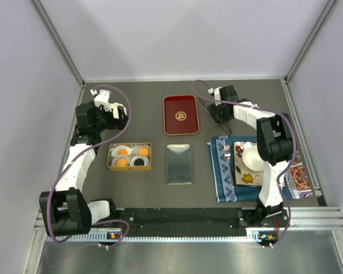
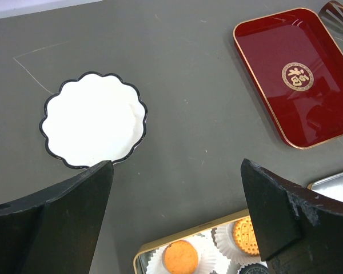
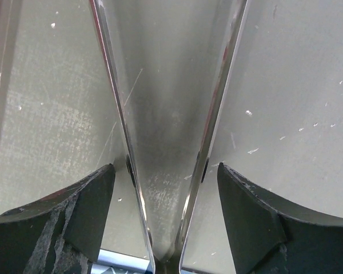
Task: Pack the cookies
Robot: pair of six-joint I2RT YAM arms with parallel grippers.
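Grey table (image 1: 137, 114) holds the tin (image 1: 109, 157), four cookies (image 1: 122, 151) inside, nine o'clock from its lid (image 1: 178, 164). Left gripper (image 2: 176, 165) hangs open; right gripper (image 3: 166, 168) straddles a metal utensil (image 3: 166, 85), grasp unclear. The lid probably needs seating squarely.

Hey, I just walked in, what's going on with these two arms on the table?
All four cookies sit in paper cups inside the gold tin, whose silver lid lies beside it, off. The left pincer hangs open and empty over the table near a white scalloped plate. The right pincer is open around a shiny metal utensil by the red tray.
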